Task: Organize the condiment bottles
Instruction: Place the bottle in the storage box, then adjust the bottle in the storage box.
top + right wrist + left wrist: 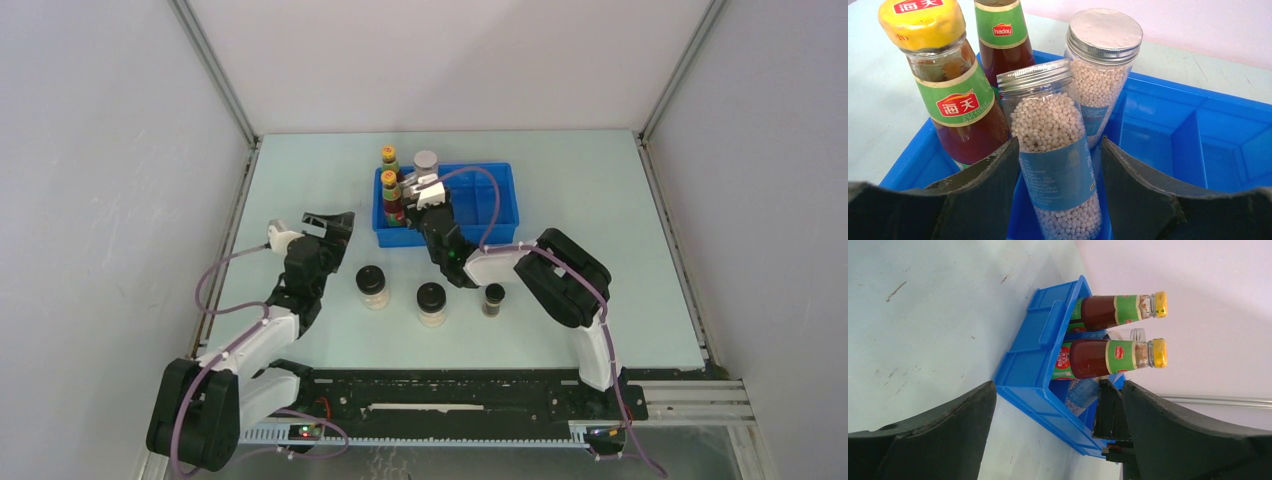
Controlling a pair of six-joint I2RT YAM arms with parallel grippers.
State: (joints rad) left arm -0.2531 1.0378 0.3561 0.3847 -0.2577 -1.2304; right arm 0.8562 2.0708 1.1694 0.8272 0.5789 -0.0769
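A blue divided tray (500, 215) holds two tall green-labelled bottles (389, 158) (391, 190) and a silver-lidded jar (426, 160). A second silver-lidded, blue-banded jar (1058, 150) leans in the tray between the fingers of my right gripper (1060, 165). That gripper is open, with a gap showing at the jar's right side. On the table stand two black-lidded jars (371, 285) (431, 303) and a tiny dark vial (494, 299). My left gripper (330, 225) hovers wide open left of the tray, holding nothing.
The tray's right compartments (1198, 125) hold nothing. In the left wrist view the tray's corner (1033, 360) and both tall bottles (1098, 357) lie ahead, with the right arm's finger (1110, 412) beside them. White walls enclose the table on three sides.
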